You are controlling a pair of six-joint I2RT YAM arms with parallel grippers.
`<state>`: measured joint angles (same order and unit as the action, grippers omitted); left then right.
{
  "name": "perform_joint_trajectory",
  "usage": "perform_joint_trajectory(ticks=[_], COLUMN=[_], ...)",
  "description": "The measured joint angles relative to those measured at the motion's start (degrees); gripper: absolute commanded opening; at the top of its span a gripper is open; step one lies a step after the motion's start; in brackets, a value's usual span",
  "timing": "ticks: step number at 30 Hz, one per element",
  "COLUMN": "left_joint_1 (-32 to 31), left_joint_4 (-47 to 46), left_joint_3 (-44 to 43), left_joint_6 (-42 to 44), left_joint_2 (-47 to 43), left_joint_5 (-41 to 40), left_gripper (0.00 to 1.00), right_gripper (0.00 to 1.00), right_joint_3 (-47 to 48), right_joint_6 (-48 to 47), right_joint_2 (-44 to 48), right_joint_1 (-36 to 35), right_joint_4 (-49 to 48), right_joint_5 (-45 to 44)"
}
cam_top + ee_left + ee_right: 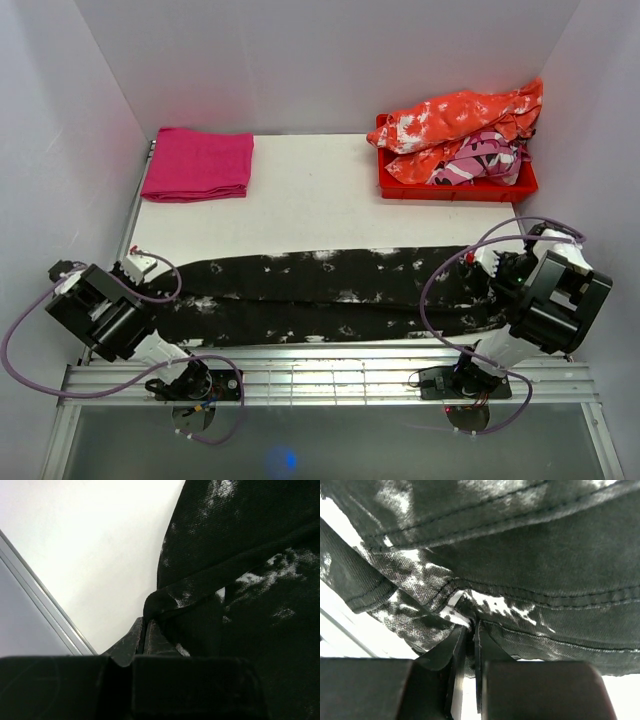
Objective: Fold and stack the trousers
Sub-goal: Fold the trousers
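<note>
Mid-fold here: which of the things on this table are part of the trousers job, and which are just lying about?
Job in hand:
black tie-dye trousers, stretched along the near edge
left gripper and right gripper, each shut on one end

Lying about:
folded magenta cloth, far left
red bin, far right
orange-and-white garment and pink patterned garment, both in the bin

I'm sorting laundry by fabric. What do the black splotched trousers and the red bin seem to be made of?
The trousers look like woven cotton twill or light denim, matte: the right wrist view shows a fine ribbed weave and stitched seams. The red bin is probably moulded plastic, smooth: rigid straight walls, uniform colour.
</note>
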<state>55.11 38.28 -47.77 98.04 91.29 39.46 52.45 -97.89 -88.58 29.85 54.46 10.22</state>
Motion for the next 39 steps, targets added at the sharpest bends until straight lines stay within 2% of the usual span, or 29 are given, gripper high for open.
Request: perform_joint_trajectory(ticks=[3, 5, 9, 16, 20, 22, 24, 26, 33, 39], left_joint_1=[-6.71, -11.56, -17.27, -19.45, -19.91, -20.04, -19.76, -18.91, -9.77, -3.96], left_joint_4=[-4.48, -6.56, -7.56, -3.37, -2.45, -3.45, -4.76, -6.16, -4.68, -5.18], left_joint_3=[-1.99, -6.1, -16.81, -35.39, -46.18, -48.85, -48.46, -44.24, -20.41, -5.81], left_joint_6=[-7.93, -14.88, -25.33, -38.45, -45.38, -47.54, -48.37, -47.6, -35.32, -23.06], left_joint_2=[1.46, 4.9, 13.14, 20.5, 21.62, 21.22, 19.78, 16.83, 2.56, 3.3], left_joint_5=[-2.27, -3.89, -4.74, -0.7, 2.43, 3.72, 5.01, 6.21, 8.7, 3.41], left_gripper=[0.0, 0.0, 0.0, 0.0, 0.0, 0.0, 0.0, 0.0, 0.0, 0.0], right_gripper=[0.08, 0.08, 0.08, 0.08, 0.08, 0.08, 0.08, 0.08, 0.08, 0.08], right_joint_3=[4.98, 9.9, 23.54, 44.5, 53.31, 55.04, 54.55, 50.38, 22.93, 5.66], right_joint_6=[3.85, 6.71, 11.21, 15.5, 17.66, 17.99, 17.62, 15.98, 6.27, 2.08], right_joint_2=[-4.04, -7.1, -13.27, -16.76, -18.08, -18.29, -17.99, -16.22, -3.21, -1.2], right_joint_1=[-1.84, -2.91, -4.42, -5.33, -5.79, -5.86, -5.49, -4.44, 1.53, 2.58], right_joint_4=[-0.11, 0.17, 3.02, 11.69, 15.5, 16.24, 16.96, 16.37, 11.06, 2.86], right_joint_5=[0.22, 0.9, 4.22, 13.03, 17.14, 18.32, 18.82, 18.99, 14.34, 8.15])
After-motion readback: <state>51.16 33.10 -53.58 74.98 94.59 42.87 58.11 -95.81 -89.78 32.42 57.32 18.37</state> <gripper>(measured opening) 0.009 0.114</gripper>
